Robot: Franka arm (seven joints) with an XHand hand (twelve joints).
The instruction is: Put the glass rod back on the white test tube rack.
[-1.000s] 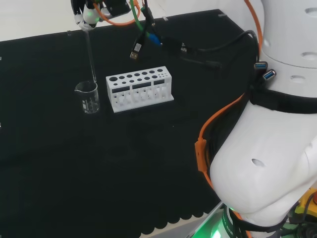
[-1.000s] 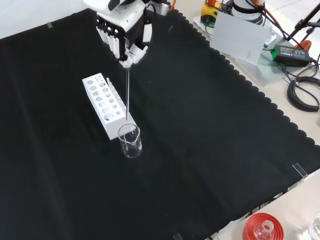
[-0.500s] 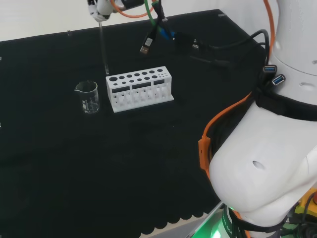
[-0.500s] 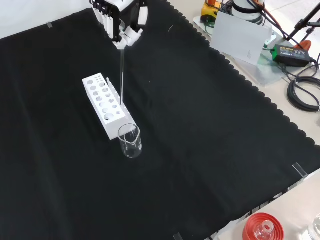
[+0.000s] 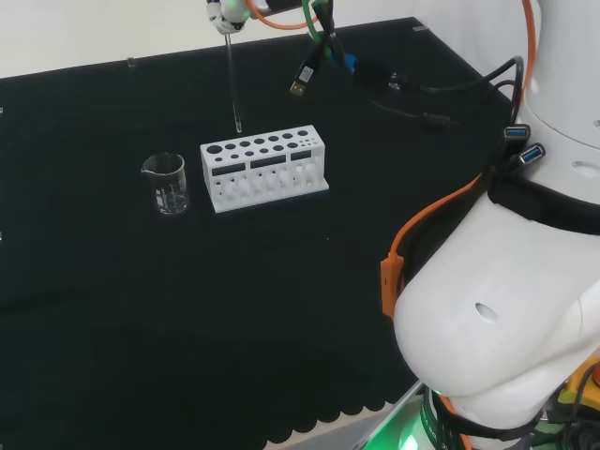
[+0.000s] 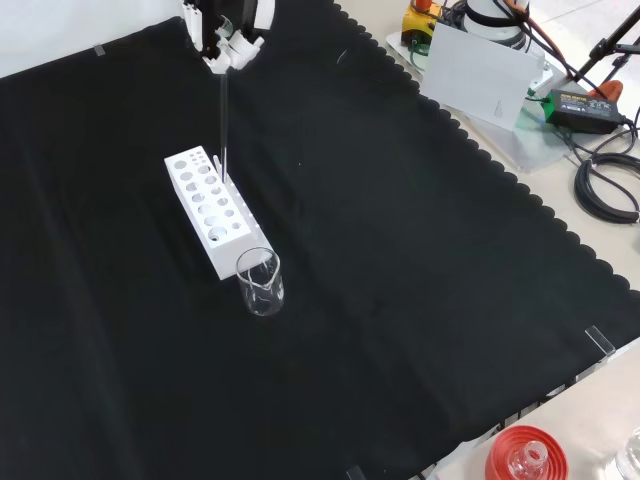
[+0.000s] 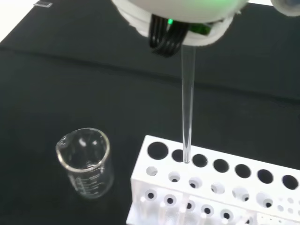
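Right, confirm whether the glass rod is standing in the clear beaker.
No: the thin glass rod hangs over the white test tube rack, beside the empty clear beaker.

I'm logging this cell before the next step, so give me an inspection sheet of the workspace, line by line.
Surface: black cloth covers the bench, scalloped edge, no spill seen.
Job's things: glass rod hangs upright, its lower tip above the holes of the white test tube rack, not yet inserted.
Clutter: empty-looking glass beaker stands beside one end of the rack; red ribbed stand at the front view's lower edge.
Hand: hand pinches the rod's top end, above the rack.
Cables: orange cable and black leads with a dangling plug run along the arm.
Surroundings: grey board and coiled black cables off the cloth.
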